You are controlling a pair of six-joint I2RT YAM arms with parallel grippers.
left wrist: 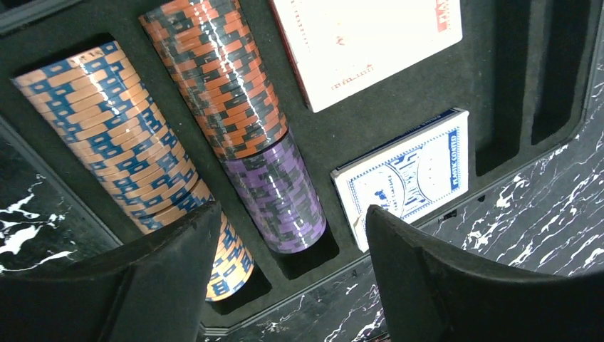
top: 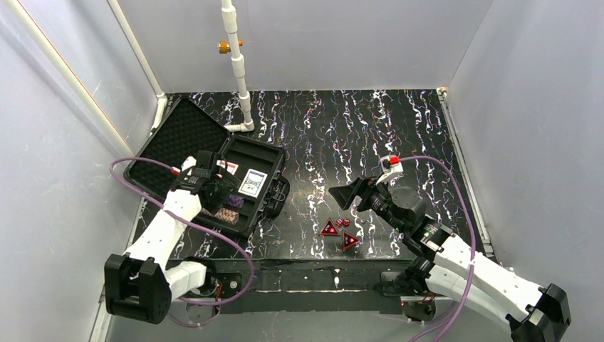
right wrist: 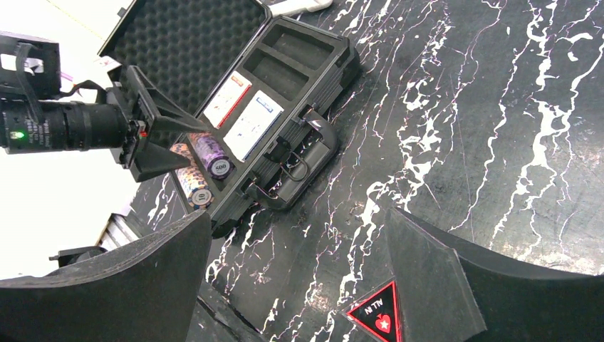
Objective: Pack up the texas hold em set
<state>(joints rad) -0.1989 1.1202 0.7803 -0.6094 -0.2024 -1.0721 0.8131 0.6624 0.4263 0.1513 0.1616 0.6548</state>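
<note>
The black case [top: 265, 151] lies open at the left, its foam lid [top: 178, 132] tilted back. Its tray holds an orange-and-blue chip stack [left wrist: 114, 135], a red-black and purple chip stack [left wrist: 249, 135], a red deck [left wrist: 363, 43] and a blue deck [left wrist: 409, 174]. My left gripper [left wrist: 292, 210] hovers open over the near end of the chip slots, its fingers [left wrist: 149, 285] clear of the chips. Two red triangles [top: 328, 228] [top: 350, 241] and tiny red dice [top: 340, 222] lie on the table. Just above them my right gripper [top: 349, 196] stands open and empty, one triangle [right wrist: 377, 317] by its finger.
A white pipe [top: 238, 71] stands at the back by the case's far corner. The case handle [top: 278, 196] sticks out toward the table's middle. Two tray pockets [right wrist: 285, 60] are vacant. Purple cables [top: 235, 249] loop by both arms. Grey walls close in three sides.
</note>
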